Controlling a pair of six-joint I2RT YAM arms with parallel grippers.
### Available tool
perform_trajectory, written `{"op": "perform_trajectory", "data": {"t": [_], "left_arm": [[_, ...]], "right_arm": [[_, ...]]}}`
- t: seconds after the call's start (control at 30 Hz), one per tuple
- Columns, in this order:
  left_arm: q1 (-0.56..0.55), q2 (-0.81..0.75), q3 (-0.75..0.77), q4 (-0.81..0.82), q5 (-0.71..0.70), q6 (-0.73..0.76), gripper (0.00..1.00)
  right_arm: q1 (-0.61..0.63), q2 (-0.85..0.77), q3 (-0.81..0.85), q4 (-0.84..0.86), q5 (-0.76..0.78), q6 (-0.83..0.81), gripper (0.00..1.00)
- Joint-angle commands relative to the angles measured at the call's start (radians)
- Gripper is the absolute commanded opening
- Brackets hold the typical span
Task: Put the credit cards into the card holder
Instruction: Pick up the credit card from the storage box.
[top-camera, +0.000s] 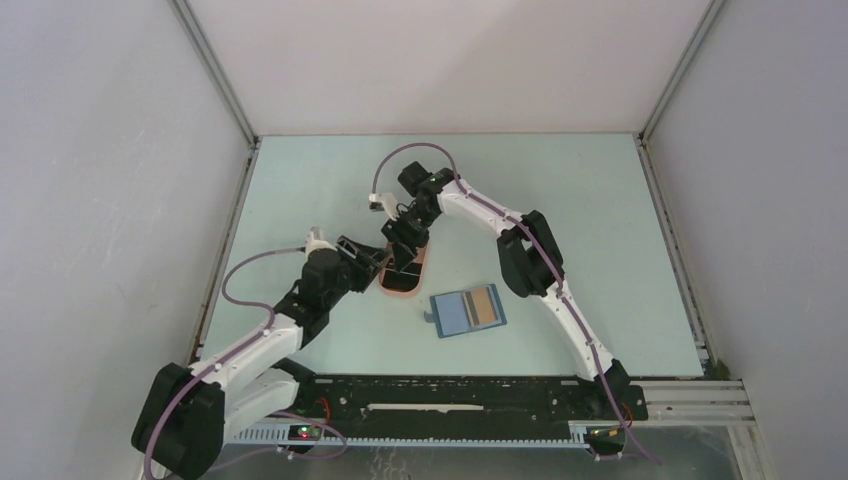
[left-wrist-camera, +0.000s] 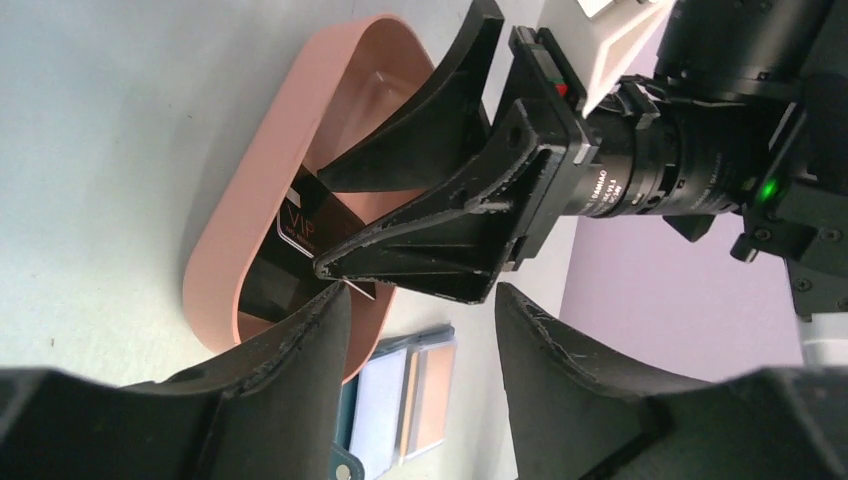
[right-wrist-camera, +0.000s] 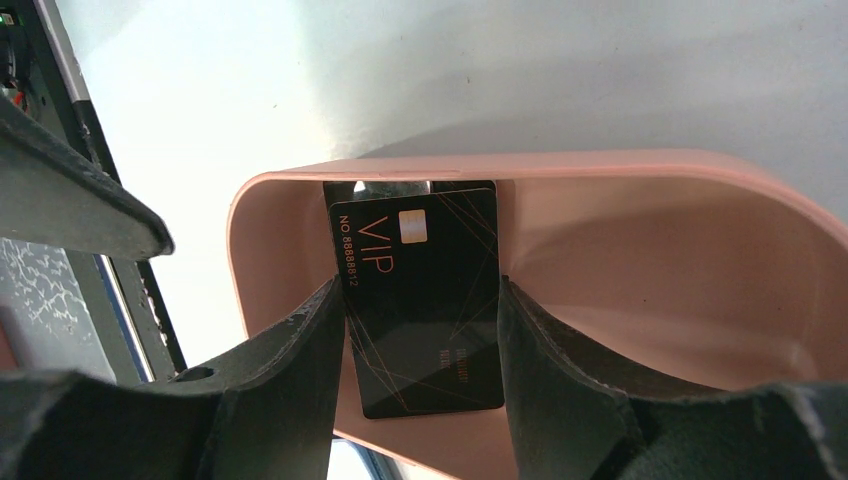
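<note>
A black VIP card (right-wrist-camera: 425, 300) lies tilted inside the pink oval tray (right-wrist-camera: 600, 165). My right gripper (right-wrist-camera: 422, 290) reaches down into the tray, and its fingers press on the card's two long edges. The top view shows that gripper (top-camera: 400, 248) over the tray (top-camera: 405, 287). The blue card holder (top-camera: 468, 310) lies open on the table to the tray's right, with a tan-orange card (top-camera: 484, 305) in a pocket. My left gripper (left-wrist-camera: 420, 300) is open and empty at the tray's left side, and one finger hangs over the rim (left-wrist-camera: 215, 250). The holder (left-wrist-camera: 385, 410) shows beyond it.
White enclosure walls stand on three sides of the pale green table (top-camera: 600, 220). The right arm's camera and wrist (left-wrist-camera: 680, 170) hang close in front of my left gripper. A black rail (top-camera: 450, 395) runs along the near edge.
</note>
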Motion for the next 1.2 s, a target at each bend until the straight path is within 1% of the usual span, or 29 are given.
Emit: {"op": "perform_trajectory", "data": {"t": [0.0, 0.17, 0.3, 0.4, 0.67, 0.97, 1.17], "left_arm": [[0.004, 0.048, 0.049, 0.052, -0.018, -0.073, 0.59], [-0.002, 0.1, 0.057, 0.044, -0.011, -0.132, 0.58], [-0.017, 0.128, 0.082, 0.004, -0.043, -0.171, 0.58], [-0.025, 0.157, 0.098, -0.029, -0.065, -0.218, 0.57], [-0.03, 0.253, 0.132, -0.057, -0.069, -0.293, 0.54], [-0.03, 0.259, 0.146, -0.094, -0.128, -0.311, 0.54], [-0.03, 0.295, 0.187, -0.118, -0.129, -0.309, 0.53]], "right_arm": [[-0.011, 0.025, 0.028, -0.021, -0.018, 0.032, 0.43], [-0.021, 0.019, 0.025, -0.01, -0.038, 0.051, 0.44], [-0.029, 0.016, 0.019, -0.002, -0.063, 0.067, 0.43], [-0.035, 0.012, 0.007, 0.011, -0.079, 0.081, 0.43], [-0.047, -0.004, -0.027, 0.042, -0.116, 0.106, 0.43], [-0.054, -0.019, -0.042, 0.058, -0.141, 0.114, 0.43], [-0.057, -0.043, -0.051, 0.065, -0.153, 0.116, 0.42]]}}
